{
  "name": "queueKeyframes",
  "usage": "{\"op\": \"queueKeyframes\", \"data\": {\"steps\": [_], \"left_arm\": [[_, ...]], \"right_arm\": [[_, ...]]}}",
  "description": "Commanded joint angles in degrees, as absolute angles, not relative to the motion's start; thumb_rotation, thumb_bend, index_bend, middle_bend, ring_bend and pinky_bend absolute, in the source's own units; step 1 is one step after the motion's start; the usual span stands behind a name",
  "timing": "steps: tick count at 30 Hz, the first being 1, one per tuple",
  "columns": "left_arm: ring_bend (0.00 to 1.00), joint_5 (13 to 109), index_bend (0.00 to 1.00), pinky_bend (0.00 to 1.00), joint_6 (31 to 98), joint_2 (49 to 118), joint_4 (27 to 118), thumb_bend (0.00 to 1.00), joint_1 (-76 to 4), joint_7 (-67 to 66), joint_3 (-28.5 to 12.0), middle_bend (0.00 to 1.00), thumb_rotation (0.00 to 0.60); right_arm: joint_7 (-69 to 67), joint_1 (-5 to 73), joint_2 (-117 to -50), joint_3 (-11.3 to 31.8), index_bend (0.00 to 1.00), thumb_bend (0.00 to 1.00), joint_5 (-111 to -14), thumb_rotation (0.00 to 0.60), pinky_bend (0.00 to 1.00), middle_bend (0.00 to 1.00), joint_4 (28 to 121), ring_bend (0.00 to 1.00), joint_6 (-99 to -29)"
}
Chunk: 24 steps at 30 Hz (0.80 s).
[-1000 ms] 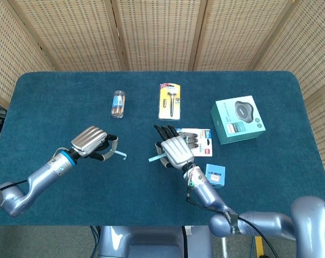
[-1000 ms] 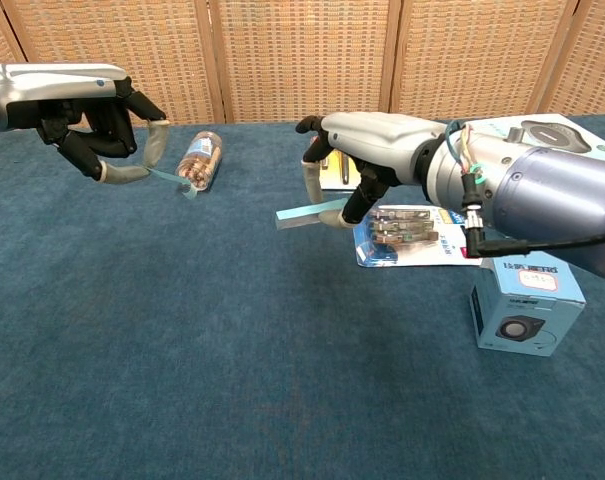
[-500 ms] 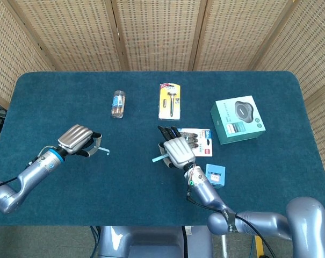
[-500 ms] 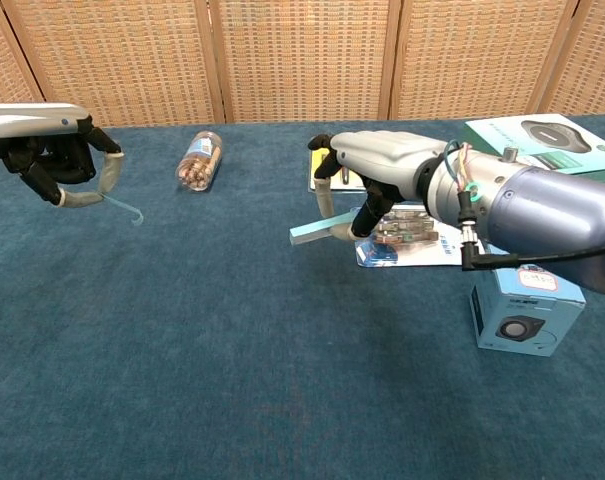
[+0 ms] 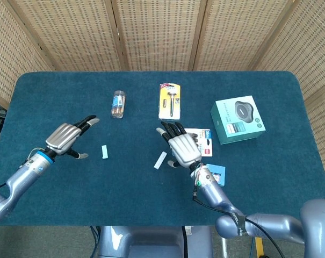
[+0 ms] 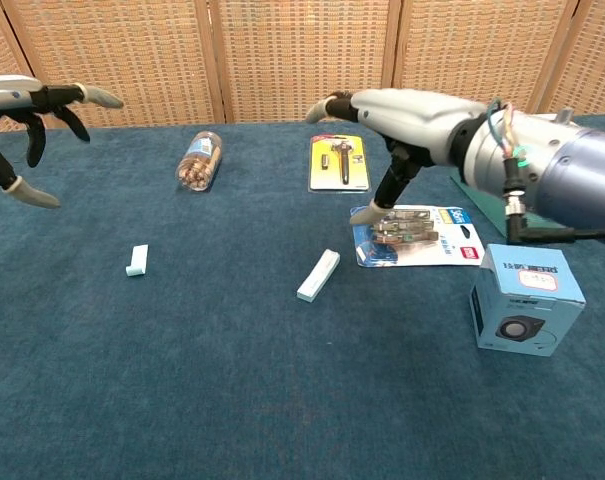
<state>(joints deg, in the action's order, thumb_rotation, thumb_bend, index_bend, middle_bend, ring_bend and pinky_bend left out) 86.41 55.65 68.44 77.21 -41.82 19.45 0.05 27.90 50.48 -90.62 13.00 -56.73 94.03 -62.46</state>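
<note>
From above, both hands show whole, fingers spread, grasping nothing. The small piece [image 5: 105, 152] lies just right of the left hand [image 5: 65, 137]; the longer piece [image 5: 160, 159] lies just left of the right hand [image 5: 183, 150].

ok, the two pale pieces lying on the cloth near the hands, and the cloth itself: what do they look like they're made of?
Longer piece: matte pale mint strip with squared edges and no shine, probably folded paper. Smaller piece: same colour and dull finish, likely the same stuff, though too small to be sure. Cloth: dark teal with a fuzzy, mottled nap, like felt or short-pile fabric. Both the left hand and right hand hold nothing.
</note>
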Motion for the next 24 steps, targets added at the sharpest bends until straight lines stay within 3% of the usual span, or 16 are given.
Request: {"op": "queueKeyframes", "data": {"steps": [1,6,9,15,19,24], "left_arm": [[0.01,85.40,0.00,0.23,62.04,65.47,80.65,0.00,-37.10,17.55,-0.47,0.00,0.600],[0.00,82.26,0.00,0.02,64.71,61.79,82.97,0.00,-31.46,12.36,1.53,0.00,0.600],[0.00,80.75,0.00,0.00,71.12,62.08,82.22,0.00,-26.30,11.51,1.42,0.00,0.600],[0.00,81.49,0.00,0.00,81.12,64.74,79.32,0.00,-18.35,19.06,1.46,0.00,0.600],[0.00,81.85,0.00,0.00,85.47,66.81,78.39,0.00,-14.99,19.88,1.37,0.00,0.600],[0.00,82.47,0.00,0.00,90.08,69.27,78.87,0.00,-11.11,19.83,1.26,0.00,0.600]], "right_arm": [[23.53,46.51,-84.89,10.62,0.07,0.00,-65.69,0.600,0.00,0.00,96.00,0.00,-66.79],[10.36,42.14,-80.35,7.39,0.07,0.00,-80.23,0.600,0.00,0.00,84.44,0.00,-73.26],[1.18,39.22,-80.12,6.07,0.07,0.00,-84.31,0.600,0.00,0.00,72.75,0.00,-77.54],[-10.47,32.71,-81.14,3.87,0.06,0.00,-85.01,0.600,0.00,0.00,59.44,0.00,-82.00],[-15.37,28.77,-81.01,2.75,0.01,0.00,-84.63,0.600,0.00,0.00,57.93,0.00,-83.86],[-17.32,22.27,-78.20,0.99,0.00,0.00,-83.07,0.600,0.00,0.00,64.77,0.00,-86.07]]}}
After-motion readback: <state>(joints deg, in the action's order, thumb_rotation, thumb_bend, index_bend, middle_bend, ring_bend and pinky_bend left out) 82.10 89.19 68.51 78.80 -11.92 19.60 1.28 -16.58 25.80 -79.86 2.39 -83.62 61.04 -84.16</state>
